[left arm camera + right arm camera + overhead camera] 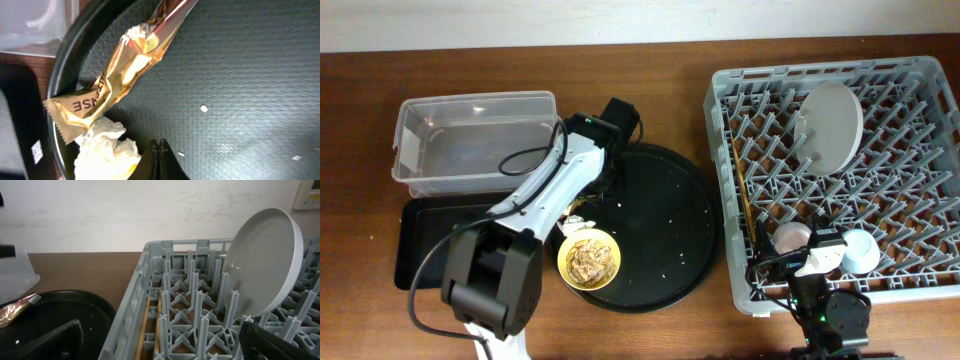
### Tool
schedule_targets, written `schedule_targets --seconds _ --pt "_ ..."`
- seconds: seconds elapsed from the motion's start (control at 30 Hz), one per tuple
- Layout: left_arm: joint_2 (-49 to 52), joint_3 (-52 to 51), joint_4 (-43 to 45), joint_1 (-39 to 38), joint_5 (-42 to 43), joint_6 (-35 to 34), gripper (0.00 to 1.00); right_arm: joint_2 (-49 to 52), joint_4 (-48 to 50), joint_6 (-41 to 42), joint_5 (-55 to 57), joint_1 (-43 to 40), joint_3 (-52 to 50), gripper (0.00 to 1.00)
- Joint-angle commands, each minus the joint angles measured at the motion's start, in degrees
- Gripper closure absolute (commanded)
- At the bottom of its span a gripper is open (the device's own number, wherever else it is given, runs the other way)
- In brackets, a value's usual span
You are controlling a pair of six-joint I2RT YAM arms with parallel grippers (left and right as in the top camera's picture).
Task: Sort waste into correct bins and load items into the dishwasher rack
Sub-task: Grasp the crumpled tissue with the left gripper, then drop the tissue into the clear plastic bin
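**A:** From above we see the left arm point(552, 180) stretched over the round black tray point(665, 205). The yellow bowl point(561, 258) sits on that tray and holds the brown food scraps point(588, 260).

**B:** We also find the plate point(830, 125) upright among the pegs of the dishwasher rack point(915, 95), with the chopsticks point(744, 195) along the rack's left side. The pink cup point(792, 237) and the white cup point(861, 252) stand at its near edge, one on each side of the right gripper point(823, 245). The clear tub point(475, 140) and the black rectangular tray point(425, 245) lie to the left of the round one.

**A:** From the left wrist we see the left gripper point(159, 157) low over the round tray. Its fingers are pressed together with only a thin seam between them. The gold foil wrapper point(112, 87) lies just beside them, apart from the fingers, and its upper end runs out of the frame. Its lower end touches the white tissue point(105, 145).

**B:** From the right wrist we see that gripper's dark fingers in the two lower corners, spread wide. The plate stands in the pegs ahead. The chopsticks lie along the rack's left wall. At the far left the wrapper glints on the round tray.
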Motion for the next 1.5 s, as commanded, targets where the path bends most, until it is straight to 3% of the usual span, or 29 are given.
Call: schedule_targets --seconds 0.0,0.1,0.23,0.27,0.37,0.4,0.43,0.63,0.77,0.9,0.93,0.97,1.07,1.23,1.3,1.37,1.47 --pt "-0.9 1.6 -8.7 0.2 -2.2 -5.9 0.52 -0.4 0.0 -0.4 -0.3 -0.3 -0.5 0.02" --pt "-0.9 -3.8 -10.5 0.3 -6.4 -12.7 0.44 -0.4 0.0 -0.4 -0.3 -0.3 -0.5 0.02" --pt "-0.8 -15.0 0.8 2.4 -5.4 -12.8 0.45 -0.4 0.0 -0.4 -0.3 -0.3 -0.5 0.02" --pt "-0.8 -15.7 1.7 3.1 -4.0 -12.8 0.47 -0.4 0.0 -0.4 -0.3 -0.3 -0.5 0.02" --pt "-0.8 -14.2 2.0 3.4 -3.4 -12.4 0.8 -0.4 0.0 -0.4 -0.3 -0.3 -0.5 0.02" --pt "-0.9 -12.5 2.2 3.4 -1.7 -10.0 0.95 -0.4 0.0 -0.4 -0.3 -0.3 -0.5 0.02" --pt "-0.9 -9.2 1.8 3.4 1.0 -6.5 1.0 -0.4 0.0 -0.4 -0.3 -0.3 -0.5 0.02" --pt "-1.2 13.7 -11.4 4.1 4.0 -0.4 1.0 -0.4 0.0 -0.4 -0.3 -0.3 -0.5 0.02" --pt "-1.1 18.7 -9.0 9.9 -6.0 1.8 0.99 -0.4 0.0 -0.4 -0.3 -0.3 -0.5 0.02" --pt "-1.0 18.7 0.5 21.1 -7.5 1.9 0.9 -0.4 0.0 -0.4 -0.3 -0.3 -0.5 0.02" --pt "-1.0 18.7 4.1 23.4 -2.5 7.3 0.61 -0.4 0.0 -0.4 -0.3 -0.3 -0.5 0.02" --pt "-1.1 19.5 4.9 24.3 3.6 13.9 0.02 -0.4 0.0 -0.4 -0.3 -0.3 -0.5 0.02" --pt "-1.5 25.1 -3.0 22.8 5.2 17.6 0.03 -0.4 0.0 -0.4 -0.3 -0.3 -0.5 0.02" --pt "-2.0 22.9 -10.3 10.0 -3.9 20.9 0.32 -0.4 0.0 -0.4 -0.3 -0.3 -0.5 0.02" --pt "-2.0 15.0 -7.1 5.3 -7.2 20.9 0.32 -0.4 0.0 -0.4 -0.3 -0.3 -0.5 0.02" --pt "-2.0 0.6 2.8 2.4 -7.1 22.1 0.36 -0.4 0.0 -0.4 -0.3 -0.3 -0.5 0.02" --pt "-2.0 -8.4 11.1 1.1 -7.6 26.5 0.36 -0.4 0.0 -0.4 -0.3 -0.3 -0.5 0.02"
